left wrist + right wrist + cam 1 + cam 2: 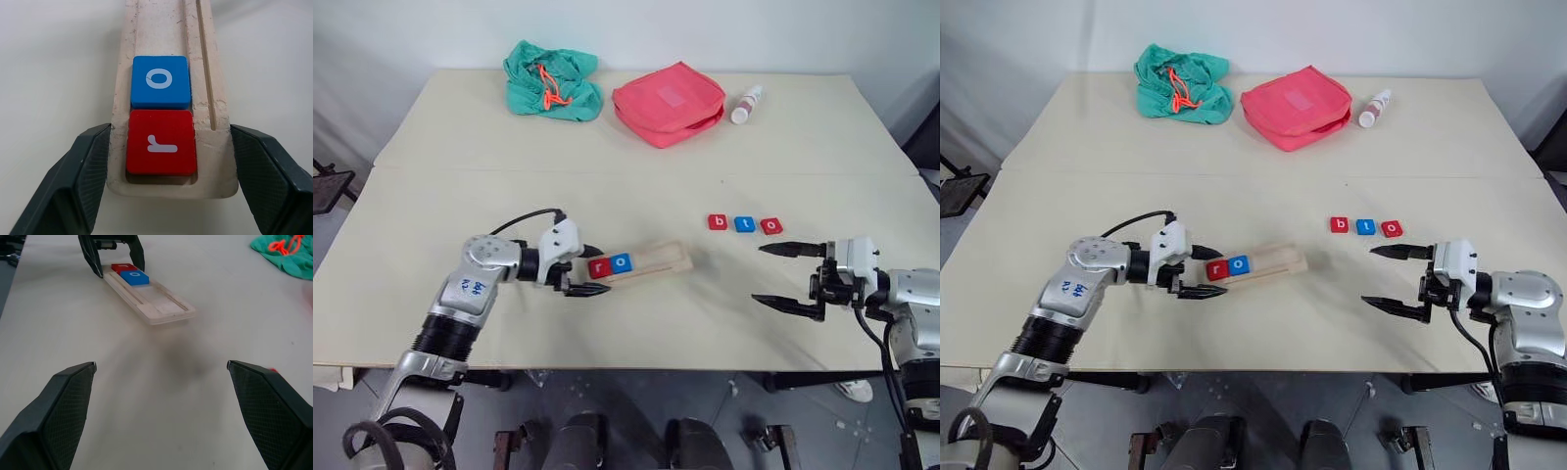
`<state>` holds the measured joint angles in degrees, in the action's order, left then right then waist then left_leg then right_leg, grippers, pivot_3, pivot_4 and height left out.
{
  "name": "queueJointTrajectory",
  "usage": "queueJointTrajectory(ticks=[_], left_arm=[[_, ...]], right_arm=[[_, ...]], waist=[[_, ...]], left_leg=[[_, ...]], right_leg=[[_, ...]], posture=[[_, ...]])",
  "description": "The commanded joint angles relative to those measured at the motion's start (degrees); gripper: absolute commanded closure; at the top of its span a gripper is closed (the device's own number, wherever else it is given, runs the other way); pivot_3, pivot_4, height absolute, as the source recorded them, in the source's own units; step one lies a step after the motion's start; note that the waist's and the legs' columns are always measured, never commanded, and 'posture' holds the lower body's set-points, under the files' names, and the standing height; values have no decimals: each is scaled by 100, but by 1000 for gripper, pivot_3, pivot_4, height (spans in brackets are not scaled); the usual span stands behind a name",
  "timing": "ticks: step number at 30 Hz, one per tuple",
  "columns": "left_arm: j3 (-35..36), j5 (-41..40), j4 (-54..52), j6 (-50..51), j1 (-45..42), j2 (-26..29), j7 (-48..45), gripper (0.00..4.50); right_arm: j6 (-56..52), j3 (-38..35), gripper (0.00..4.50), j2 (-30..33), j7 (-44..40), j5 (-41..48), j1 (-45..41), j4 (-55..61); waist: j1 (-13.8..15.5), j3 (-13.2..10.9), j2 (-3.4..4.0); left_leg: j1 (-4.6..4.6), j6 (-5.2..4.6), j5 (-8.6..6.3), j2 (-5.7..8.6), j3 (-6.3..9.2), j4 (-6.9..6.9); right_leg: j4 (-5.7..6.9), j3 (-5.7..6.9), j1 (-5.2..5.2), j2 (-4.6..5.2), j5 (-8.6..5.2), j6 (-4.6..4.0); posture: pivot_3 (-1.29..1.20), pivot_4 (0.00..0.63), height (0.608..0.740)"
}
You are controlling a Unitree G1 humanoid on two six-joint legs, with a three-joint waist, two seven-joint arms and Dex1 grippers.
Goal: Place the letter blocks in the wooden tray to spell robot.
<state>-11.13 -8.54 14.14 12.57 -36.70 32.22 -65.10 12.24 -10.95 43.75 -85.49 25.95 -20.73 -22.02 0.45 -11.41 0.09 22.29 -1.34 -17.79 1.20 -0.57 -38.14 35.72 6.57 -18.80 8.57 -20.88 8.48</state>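
Observation:
The pale wooden tray (658, 259) is held slanted above the table at centre-left. At its left end it holds a red r block (599, 266) and, beside it, a blue o block (621, 262). My left gripper (598, 271) is closed on the tray. Its fingers (93, 166) stand on either side of the tray's r end, close against its sides. To the right, a red b block (718, 222), a blue t block (745, 224) and a red o block (771, 226) lie in a row on the table. My right gripper (759, 273) hovers open and empty just in front of that row.
At the back of the table lie a green drawstring bag (551, 81), a red pouch (668, 102) and a small white bottle (745, 104). The table's front edge (636, 368) runs just below both grippers.

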Motion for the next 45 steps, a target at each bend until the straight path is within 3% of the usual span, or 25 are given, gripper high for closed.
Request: queueJointTrajectory(ticks=[1,19,22,29,40,43,45], left_arm=[[-238,39,49,-119,-320,-243,-207,1110],[-605,279,694,-196,-930,-905,-468,1110],[-587,290,660,-194,-912,-931,-452,131],[-569,280,466,-62,-838,-936,-407,38],[364,-296,-391,460,-442,-309,-196,38],[851,-549,-342,150,-177,-100,-195,38],[1294,-704,-171,-639,56,-78,-136,38]], right_arm=[[-9,-317,0,87,168,181,295,401],[-236,-762,0,74,926,334,1461,1490],[-229,-747,0,79,962,323,1438,1466],[-224,-695,0,86,964,306,1317,1366],[-412,-737,0,127,978,350,1011,1121],[-698,-774,0,49,1307,370,984,1119],[-849,-734,0,8,1656,216,987,1061]], waist=[[15,0,0],[109,-1,-2],[102,-1,-2],[105,-1,-2],[97,-1,-2],[94,-1,-2],[88,-1,-2]], left_leg=[[0,0,0,0,1,0],[6,-3,2,1,-1,-8],[6,-4,2,1,-2,-8],[6,-4,2,1,-1,-8],[6,-3,2,-1,2,-7],[6,-4,2,0,5,-9],[5,-3,2,-1,5,-7]], right_leg=[[0,2,0,0,0,0],[-8,4,3,0,0,0],[-9,4,3,0,0,0],[-9,4,4,0,0,0],[-9,4,3,-1,0,0],[-9,4,5,0,0,0],[-9,4,4,0,0,0]], posture=[[0,150,740],[0,150,740],[0,150,740],[0,150,740],[0,150,740],[0,150,740],[0,150,740]])
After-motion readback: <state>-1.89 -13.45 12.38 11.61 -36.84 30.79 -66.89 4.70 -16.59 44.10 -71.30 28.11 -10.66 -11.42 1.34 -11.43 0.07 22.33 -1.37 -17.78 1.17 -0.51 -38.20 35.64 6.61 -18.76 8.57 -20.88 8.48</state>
